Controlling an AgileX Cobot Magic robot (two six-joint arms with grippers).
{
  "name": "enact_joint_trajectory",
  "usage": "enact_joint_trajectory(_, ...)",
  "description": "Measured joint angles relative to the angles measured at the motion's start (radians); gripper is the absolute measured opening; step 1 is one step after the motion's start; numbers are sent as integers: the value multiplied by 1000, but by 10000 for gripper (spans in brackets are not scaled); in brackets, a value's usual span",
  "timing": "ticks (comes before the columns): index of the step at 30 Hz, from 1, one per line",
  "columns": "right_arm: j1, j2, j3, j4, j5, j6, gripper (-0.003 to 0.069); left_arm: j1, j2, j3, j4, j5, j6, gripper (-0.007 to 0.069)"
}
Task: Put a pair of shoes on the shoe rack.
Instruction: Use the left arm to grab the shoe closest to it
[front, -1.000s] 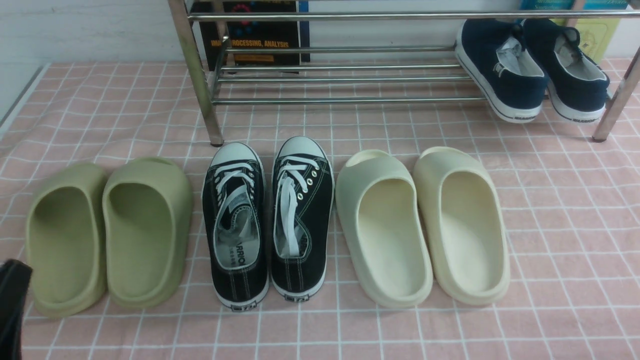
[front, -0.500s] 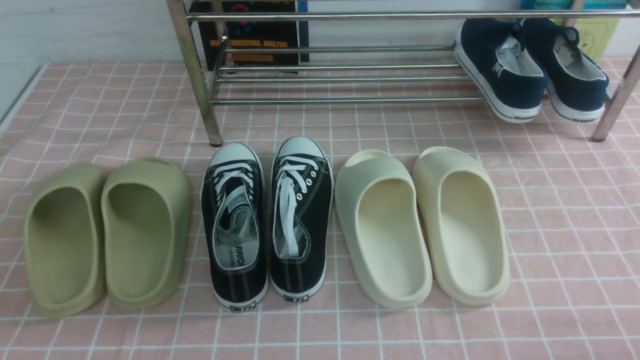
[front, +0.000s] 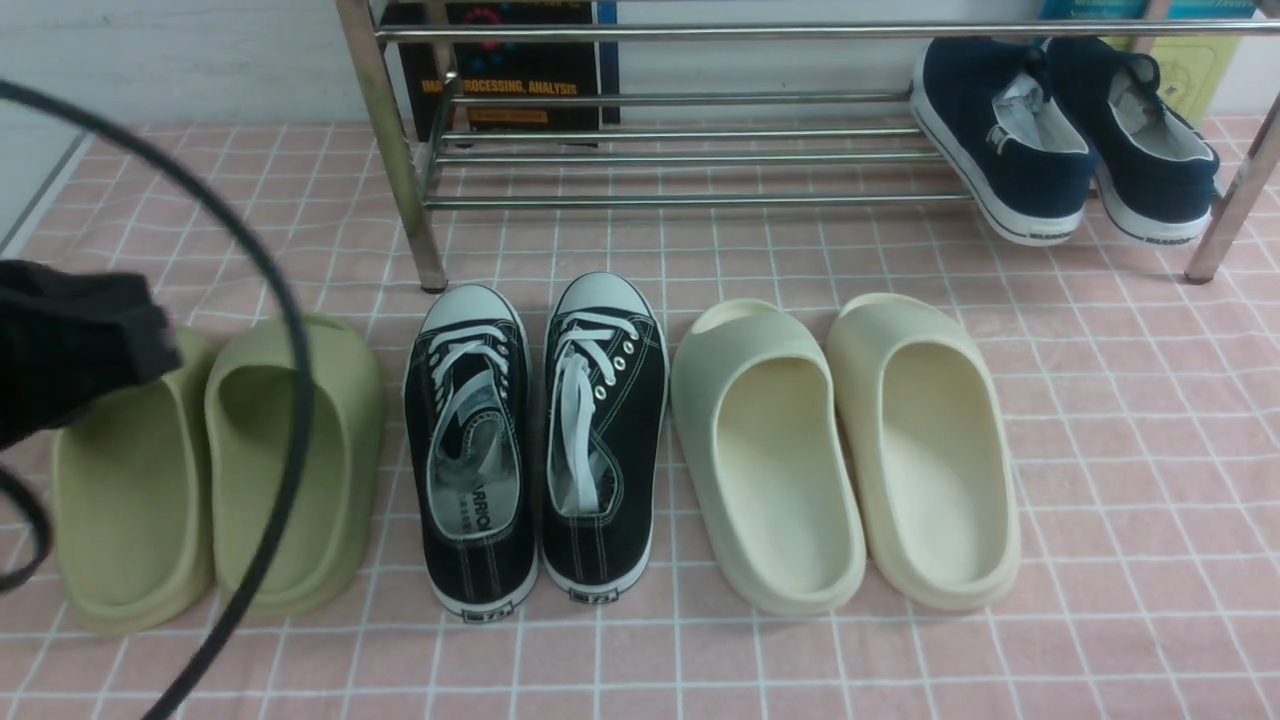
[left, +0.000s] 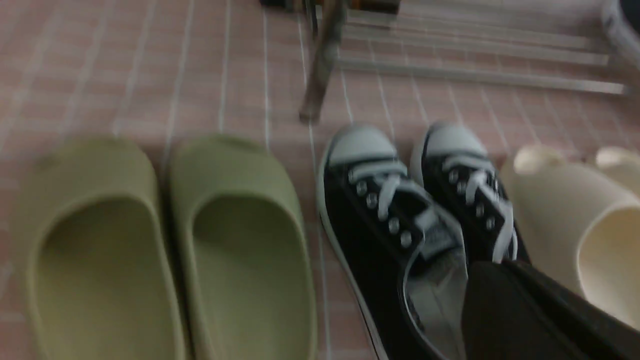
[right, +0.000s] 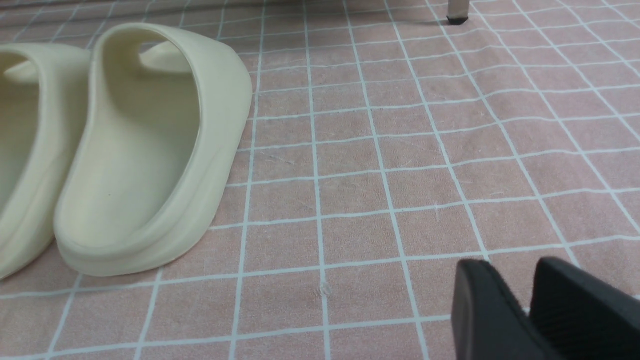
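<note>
Now the black sneakers (front: 535, 440) sit on the surface (front: 1100, 400) before the shoe rack (front: 690, 200), left jaws pressed together on nothing, right jaws slightly parted, empty.

Green slides (front: 240, 470) side by side on a pink checked cloth (front: 1130, 420), cream slides (front: 850, 400) further right, navy shoes (front: 1050, 170) tilted at far right, a dark book (front: 510, 75) upright behind.

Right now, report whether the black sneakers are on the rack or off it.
Off. Both black sneakers stand on the pink cloth in front of the shoe rack, toes toward it.
</note>
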Motion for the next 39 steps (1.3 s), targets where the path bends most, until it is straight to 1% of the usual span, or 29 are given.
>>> enact_joint_trajectory(2,0,0,0,0,0,0,173,0,131,-66,-56,116,7,2)
enact_joint_trajectory(5,0,0,0,0,0,0,175,-1,240,-125,-81,186,14,2)
enact_joint_trajectory(7,0,0,0,0,0,0,176,-20,323,-169,-79,219,23,10)
enact_joint_trajectory(9,0,0,0,0,0,0,176,-92,434,-229,-26,265,22,52)
enact_joint_trajectory(10,0,0,0,0,0,0,176,-98,441,-233,-26,268,22,52)
enact_joint_trajectory(11,0,0,0,0,0,0,176,-145,491,-263,21,292,2,85)
enact_joint_trajectory(12,0,0,0,0,0,0,178,-172,519,-282,65,304,-15,114)
enact_joint_trajectory(13,0,0,0,0,0,0,178,-207,558,-298,116,316,-53,148)
enact_joint_trajectory(14,0,0,0,0,0,0,181,-237,595,-314,194,321,-100,205)
enact_joint_trajectory(16,0,0,0,0,0,0,183,-262,634,-320,268,321,-173,269)
enact_joint_trajectory(18,0,0,0,0,0,0,185,-282,683,-323,346,314,-265,363)
enact_joint_trajectory(20,0,0,0,0,0,0,189,-288,728,-323,382,303,-327,442)
enact_joint_trajectory(22,0,0,0,0,0,0,190,-289,772,-324,390,282,-357,493)
enact_joint_trajectory(24,0,0,0,0,0,0,191,-289,810,-324,389,257,-376,507)
enact_joint_trajectory(26,0,0,0,0,0,0,191,-289,831,-324,389,239,-387,494)
enact_joint_trajectory(27,0,0,0,0,0,0,191,-290,852,-324,390,218,-398,459)
enact_joint_trajectory(28,0,0,0,0,0,0,191,-290,868,-324,400,194,-409,387)
enact_joint_trajectory(29,0,0,0,0,0,0,192,-290,877,-324,408,181,-425,331)
enact_joint_trajectory(30,0,0,0,0,0,0,192,-290,881,-324,410,176,-428,316)
enact_joint_trajectory(31,0,0,0,0,0,0,196,-290,892,-325,431,158,-465,152)
enact_joint_trajectory(33,0,0,0,0,0,0,199,-290,893,-335,444,172,-497,57)
enact_joint_trajectory(35,0,0,0,0,0,0,201,-290,877,-364,447,205,-495,24)
enact_joint_trajectory(37,0,0,0,0,0,0,203,-290,862,-382,447,224,-485,21)
enact_joint_trajectory(39,0,0,0,0,0,0,207,-290,817,-479,453,293,-442,19)
